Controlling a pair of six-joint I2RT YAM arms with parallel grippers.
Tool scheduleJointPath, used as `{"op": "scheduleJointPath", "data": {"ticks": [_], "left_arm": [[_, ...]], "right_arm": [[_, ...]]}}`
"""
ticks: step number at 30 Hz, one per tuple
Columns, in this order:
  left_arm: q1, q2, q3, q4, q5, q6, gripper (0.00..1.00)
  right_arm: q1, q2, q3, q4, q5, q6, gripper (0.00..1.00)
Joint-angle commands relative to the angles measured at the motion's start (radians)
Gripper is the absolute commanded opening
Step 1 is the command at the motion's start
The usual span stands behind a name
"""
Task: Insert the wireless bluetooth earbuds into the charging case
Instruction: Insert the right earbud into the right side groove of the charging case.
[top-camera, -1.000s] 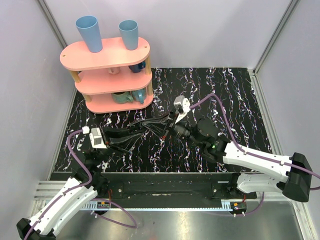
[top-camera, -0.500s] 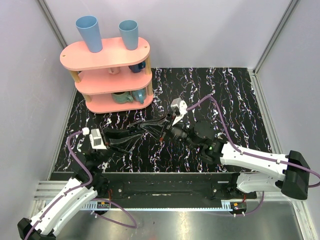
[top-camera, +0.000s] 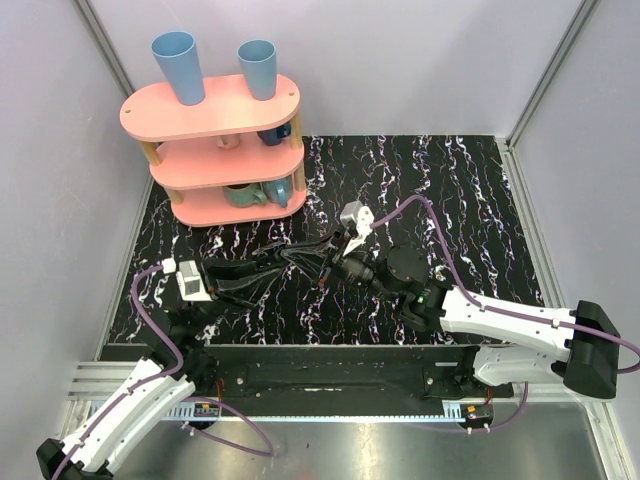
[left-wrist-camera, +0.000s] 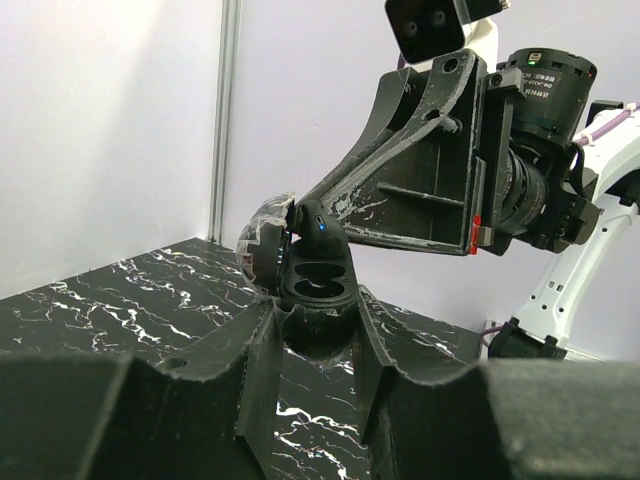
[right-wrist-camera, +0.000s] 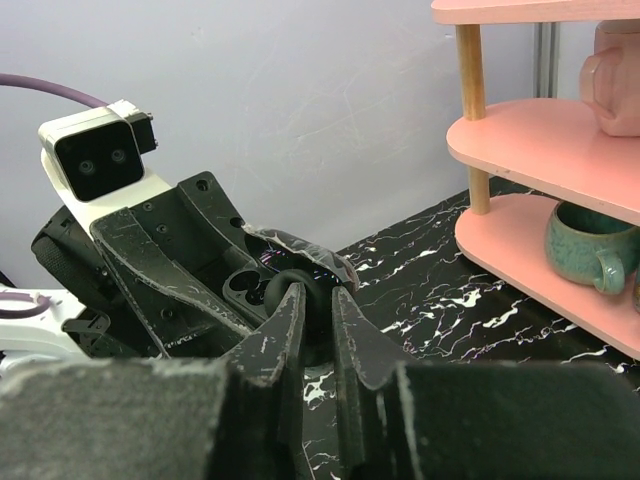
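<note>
The charging case is black, not white. It stands open with its marbled lid tipped back and two dark wells showing. My left gripper is shut on its base and holds it above the table. My right gripper is shut on a small black earbud, with a blue light showing on this earbud in the left wrist view. The earbud is right at the case's open top, by the lid. In the top view the two grippers' fingertips meet at mid-table. No second earbud shows.
A pink three-tier shelf stands at the back left, with two blue cups on top and mugs on its lower tiers. A teal mug on the bottom tier shows to the right in the right wrist view. The tabletop is black marble.
My right gripper has moved left and down with the earbud, closing onto the open case. My left gripper with the case has barely moved.
</note>
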Motion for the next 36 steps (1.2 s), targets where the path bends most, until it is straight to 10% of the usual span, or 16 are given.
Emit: {"op": "scheduleJointPath", "data": {"ticks": [1,20,36], "left_arm": [[0.003,-0.013,0.017,0.101,-0.063,0.008,0.00],[0.005,-0.010,0.027,0.095,-0.083,0.014,0.00],[0.005,-0.003,0.027,0.087,-0.069,0.017,0.00]], "right_arm": [[0.015,0.009,0.016,-0.074,-0.045,-0.038,0.19],[0.053,-0.012,0.024,-0.137,-0.054,-0.155,0.19],[0.053,-0.046,0.035,-0.132,-0.049,-0.172,0.44]]}}
